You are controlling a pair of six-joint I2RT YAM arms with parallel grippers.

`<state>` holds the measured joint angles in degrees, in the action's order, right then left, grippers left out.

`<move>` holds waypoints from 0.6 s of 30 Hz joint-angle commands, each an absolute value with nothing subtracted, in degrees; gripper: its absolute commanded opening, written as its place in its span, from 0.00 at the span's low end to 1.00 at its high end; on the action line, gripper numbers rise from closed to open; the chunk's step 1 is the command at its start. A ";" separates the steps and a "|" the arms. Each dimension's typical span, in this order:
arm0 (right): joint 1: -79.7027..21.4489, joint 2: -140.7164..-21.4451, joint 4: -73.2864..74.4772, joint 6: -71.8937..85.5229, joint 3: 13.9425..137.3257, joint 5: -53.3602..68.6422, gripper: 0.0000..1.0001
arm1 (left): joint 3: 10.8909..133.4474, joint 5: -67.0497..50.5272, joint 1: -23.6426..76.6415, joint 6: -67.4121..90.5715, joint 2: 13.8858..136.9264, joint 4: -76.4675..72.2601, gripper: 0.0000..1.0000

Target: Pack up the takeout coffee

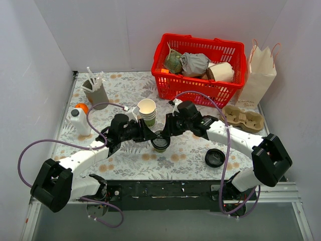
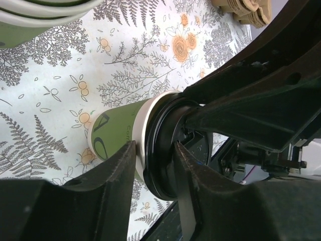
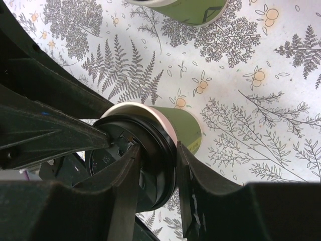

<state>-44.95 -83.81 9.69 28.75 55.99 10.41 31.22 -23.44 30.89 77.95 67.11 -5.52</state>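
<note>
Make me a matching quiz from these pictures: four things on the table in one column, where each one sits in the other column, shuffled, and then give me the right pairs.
Things:
1. takeout coffee
2. loose black lid
3. red basket
4. white bottle

Places:
A. far left side
B. centre, between the left gripper and the right gripper
C. at the back, right of centre
D. front right, lying flat on its own

Pairs: 1-B, 2-D, 3-C, 4-A

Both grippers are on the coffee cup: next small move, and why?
Probably open the left gripper and back off: it and the right gripper both pinch the lid rim of the takeout coffee, and the cup carrier sits on the right.
</note>
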 commanded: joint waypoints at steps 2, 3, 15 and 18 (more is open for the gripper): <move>-45.18 -84.73 5.89 29.44 53.18 10.28 0.38 | 31.20 -22.68 31.64 77.96 67.76 -2.99 0.30; -45.18 -84.64 5.89 29.36 52.91 10.20 0.38 | 31.11 -22.07 31.73 78.05 67.85 -2.21 0.30; -45.18 -82.09 -2.47 25.93 43.77 8.79 0.38 | 29.44 -17.84 31.73 81.12 67.85 3.51 0.42; -45.18 -83.49 2.00 26.28 44.29 7.65 0.42 | 28.74 -16.26 31.73 82.18 67.68 6.40 0.51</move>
<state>-44.66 -80.49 -4.95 28.21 46.22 10.26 31.05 -20.10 31.38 81.49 67.09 -2.50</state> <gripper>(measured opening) 0.402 0.444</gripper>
